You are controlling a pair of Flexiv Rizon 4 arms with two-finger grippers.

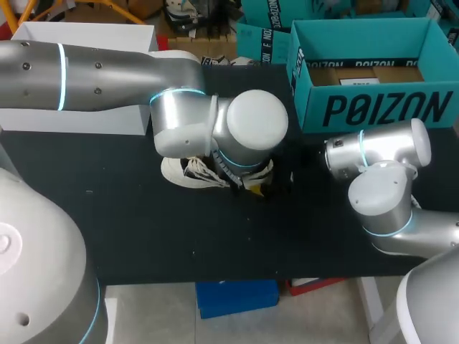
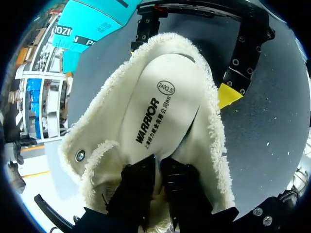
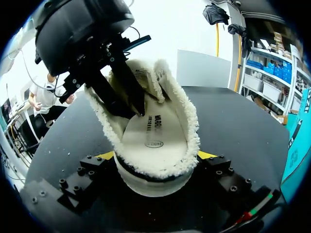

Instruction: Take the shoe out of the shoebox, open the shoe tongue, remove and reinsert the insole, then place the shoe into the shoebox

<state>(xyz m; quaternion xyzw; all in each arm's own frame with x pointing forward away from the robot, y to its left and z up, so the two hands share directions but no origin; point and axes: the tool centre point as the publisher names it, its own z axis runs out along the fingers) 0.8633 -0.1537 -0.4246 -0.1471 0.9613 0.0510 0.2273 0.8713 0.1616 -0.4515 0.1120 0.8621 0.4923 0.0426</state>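
A cream fleece-lined shoe (image 1: 185, 172) lies mid-table, mostly under my left arm's wrist. Its white printed insole (image 2: 160, 111) lies inside it. My left gripper (image 2: 158, 164) reaches down into the shoe with its black fingers nearly together, pinching the insole's front end; the right wrist view shows the left gripper (image 3: 138, 109) from the heel side. My right gripper (image 3: 155, 158) spans the heel (image 3: 153, 179), one yellow tip (image 3: 206, 155) against each side. The teal shoebox (image 1: 373, 107) stands open at the back right.
A white box (image 1: 79, 43) stands at the back left behind my left arm. The black table (image 1: 143, 229) extends in front of the shoe. More teal boxes (image 1: 262, 36) sit behind the shoebox.
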